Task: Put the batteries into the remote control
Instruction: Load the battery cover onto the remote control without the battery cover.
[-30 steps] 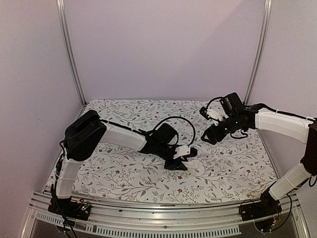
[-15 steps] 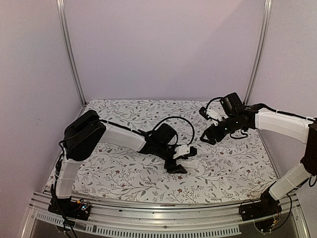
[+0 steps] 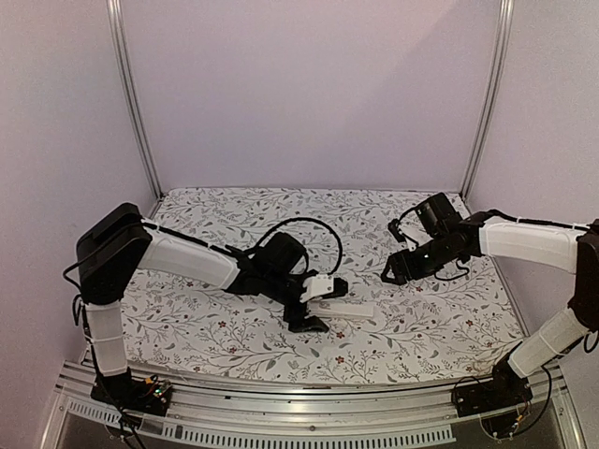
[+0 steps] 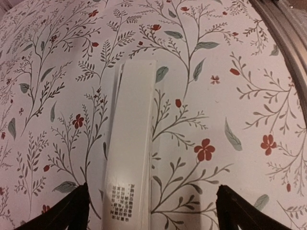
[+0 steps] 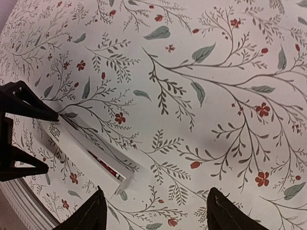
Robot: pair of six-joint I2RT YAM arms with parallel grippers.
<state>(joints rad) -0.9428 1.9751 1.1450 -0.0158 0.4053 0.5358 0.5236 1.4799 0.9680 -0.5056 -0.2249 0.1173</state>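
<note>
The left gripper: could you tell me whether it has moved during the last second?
Yes. The left gripper has drawn back leftward, toward the left frame post, and its jaws stand open around the end of the remote control.

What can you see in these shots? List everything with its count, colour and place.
remote control: one, white, flat on the cloth near the table's middle, between the left claw's fingers, touching neither.
red sliver: one, red, inside the remote control's open slot; possibly a battery, too small to tell.
tablecloth: one, white with grey-green sprigs and red flowers, covering the table.
frame posts: two, silver, at the far corners.
left claw: one, black, open, low over the remote control.
right claw: one, black, open and empty, above the cloth to the right of the remote control.
</note>
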